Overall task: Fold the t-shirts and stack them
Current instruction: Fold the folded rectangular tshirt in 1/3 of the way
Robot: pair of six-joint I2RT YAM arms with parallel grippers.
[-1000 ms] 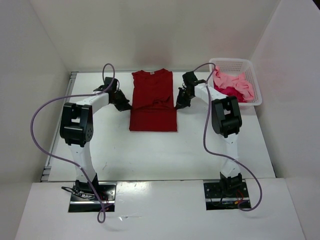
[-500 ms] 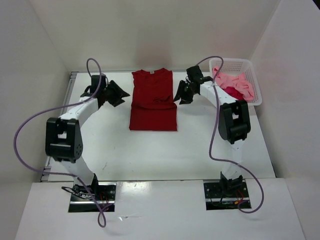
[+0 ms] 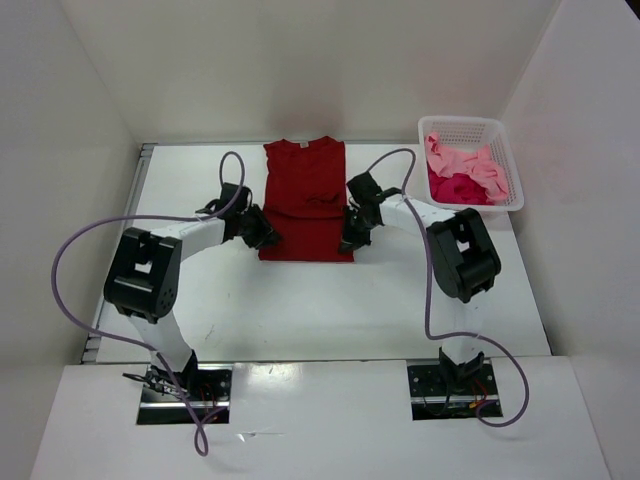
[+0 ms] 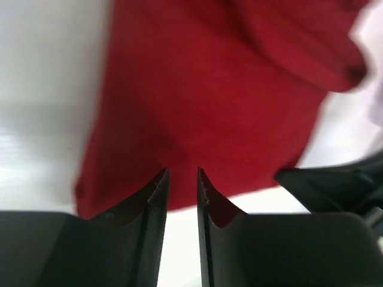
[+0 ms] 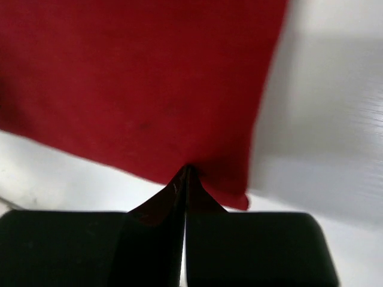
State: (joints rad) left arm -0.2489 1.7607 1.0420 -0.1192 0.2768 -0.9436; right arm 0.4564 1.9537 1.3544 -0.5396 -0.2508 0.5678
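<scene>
The dark red t-shirt (image 3: 305, 200) lies flat at the back middle of the table, folded into a long rectangle with its collar away from me. My left gripper (image 3: 268, 238) is at its lower left corner. In the left wrist view the left gripper (image 4: 182, 173) has a narrow gap between its jaws and holds nothing, with the shirt's hem (image 4: 209, 101) just beyond the tips. My right gripper (image 3: 347, 240) is at the lower right corner. In the right wrist view the right gripper (image 5: 187, 169) is shut, its tips against the hem (image 5: 137, 78); I cannot tell whether cloth is pinched.
A white mesh basket (image 3: 465, 122) stands at the back right. It holds the light pink shirt (image 3: 470, 160) and the crimson-magenta shirt (image 3: 455, 187), both crumpled. White walls enclose the table on three sides. Purple cables loop over both arms.
Both grippers left the shirt's sides, swung outward and back, and have come down toward me to its lower corners. The shirt's folded sides lie flatter now.
</scene>
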